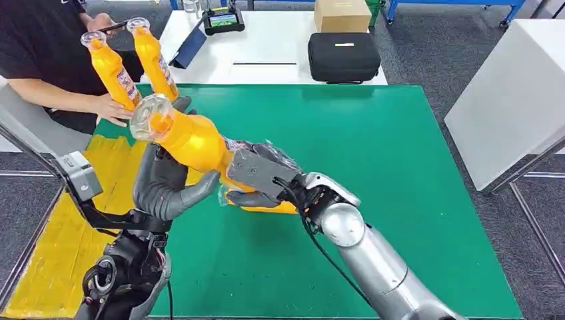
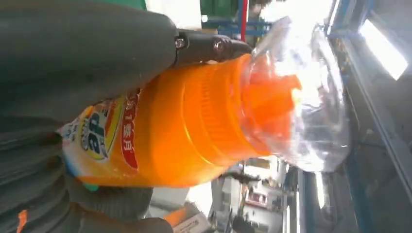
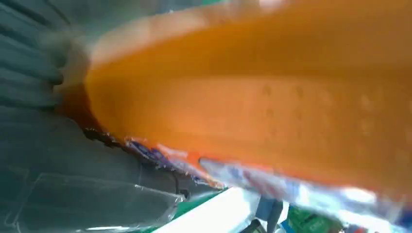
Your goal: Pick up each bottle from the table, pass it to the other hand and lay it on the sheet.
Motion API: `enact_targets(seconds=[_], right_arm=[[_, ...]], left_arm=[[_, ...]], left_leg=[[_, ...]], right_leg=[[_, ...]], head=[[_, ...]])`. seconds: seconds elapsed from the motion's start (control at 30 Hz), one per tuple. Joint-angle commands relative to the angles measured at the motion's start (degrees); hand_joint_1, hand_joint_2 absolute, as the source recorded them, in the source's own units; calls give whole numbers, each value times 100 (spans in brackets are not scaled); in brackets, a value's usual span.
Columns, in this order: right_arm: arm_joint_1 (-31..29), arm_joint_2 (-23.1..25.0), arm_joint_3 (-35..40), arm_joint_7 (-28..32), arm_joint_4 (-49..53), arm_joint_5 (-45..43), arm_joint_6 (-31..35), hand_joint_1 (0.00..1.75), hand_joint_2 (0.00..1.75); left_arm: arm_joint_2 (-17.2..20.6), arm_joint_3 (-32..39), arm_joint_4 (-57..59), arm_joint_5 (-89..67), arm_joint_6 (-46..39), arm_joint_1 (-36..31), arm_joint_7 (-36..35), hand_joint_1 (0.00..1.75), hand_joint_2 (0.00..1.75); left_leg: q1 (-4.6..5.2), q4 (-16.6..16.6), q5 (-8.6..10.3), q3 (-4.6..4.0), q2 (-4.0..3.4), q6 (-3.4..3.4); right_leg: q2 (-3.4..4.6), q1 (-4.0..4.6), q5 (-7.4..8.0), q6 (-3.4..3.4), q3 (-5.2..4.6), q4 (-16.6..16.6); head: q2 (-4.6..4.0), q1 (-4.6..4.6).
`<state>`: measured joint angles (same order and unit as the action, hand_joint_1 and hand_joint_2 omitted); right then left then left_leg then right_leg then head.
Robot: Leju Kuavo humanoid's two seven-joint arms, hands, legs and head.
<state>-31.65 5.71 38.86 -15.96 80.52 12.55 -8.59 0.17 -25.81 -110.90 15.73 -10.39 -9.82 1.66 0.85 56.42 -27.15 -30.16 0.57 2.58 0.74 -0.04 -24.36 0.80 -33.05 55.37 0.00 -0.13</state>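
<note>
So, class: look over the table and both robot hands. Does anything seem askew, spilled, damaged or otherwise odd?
Nothing is spilled or broken. The orange bottle is tilted in mid-air, with the right robot hand and the left robot hand both on it. One oddity: a person's hand holds two more bottles upright by the yellow sheet.

An orange bottle (image 3: 252,107) lies close against the right robot hand (image 3: 53,145), blurred, its ribbed orange body crossing most of the frame. The hand's grey ribbed cover presses against the bottle's end. A printed label edge runs along the bottle's side, with a strip of green surface (image 3: 194,206) beyond it.
</note>
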Motion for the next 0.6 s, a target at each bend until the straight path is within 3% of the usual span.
enact_targets(seconds=[0.03, 0.13, 0.23, 0.4, 0.5, 0.53, 0.57, 0.6], right_arm=[[-664, 305, 893, -169, -527, 115, -188, 175, 175], [-714, 393, 1086, -133, -580, 66, -198, 175, 175], [-632, 452, 1216, -111, -578, -203, -133, 175, 175], [-402, 464, 1146, -68, -515, -571, -17, 175, 175], [-253, 280, 1642, -91, -554, -422, 61, 175, 175], [-225, 250, 1757, -90, -597, -319, 114, 175, 175], [-218, 232, 1780, -60, -621, -301, 163, 175, 175], [-225, 209, 1787, -28, -616, -274, 221, 175, 175]], left_arm=[[65, -553, 159, 215, -244, -381, -108, 0, 175], [66, -805, 264, 481, -245, -436, -192, 0, 175], [406, -1091, 678, 800, -347, -805, 14, 0, 175], [425, -1106, 650, 660, -519, -801, 141, 0, 175], [458, -1066, 582, 575, -703, -696, 247, 0, 175], [484, -1051, 580, 582, -725, -663, 276, 42, 175], [510, -1043, 584, 579, -728, -629, 318, 154, 175], [525, -1026, 580, 582, -729, -599, 374, 175, 175]], left_leg=[[-4, 4, -7, 8, -8, -18], [-4, 3, -9, 13, -14, -21], [-5, 2, -9, 19, -11, -24], [-6, -4, -5, 19, -7, -21], [-8, -11, -7, 30, -3, -24], [-4, -16, -4, 30, -2, -19], [-3, -12, -2, 19, -3, -12], [-6, -17, -7, 37, -11, -22]], right_leg=[[1, 3, -5, 0, 6, 4], [5, 3, -5, 0, 9, 4], [1, 4, -7, 0, 16, 3], [0, 4, -4, 0, 18, -3], [-7, 7, -7, 0, 31, -11], [-5, 3, -6, 0, 29, -13], [0, 2, -2, 0, 18, -10], [3, 5, -6, -1, 34, -15]], head=[[0, 2], [0, 0], [0, 0], [0, 2], [0, -2], [0, 0], [0, 0], [0, 2]])
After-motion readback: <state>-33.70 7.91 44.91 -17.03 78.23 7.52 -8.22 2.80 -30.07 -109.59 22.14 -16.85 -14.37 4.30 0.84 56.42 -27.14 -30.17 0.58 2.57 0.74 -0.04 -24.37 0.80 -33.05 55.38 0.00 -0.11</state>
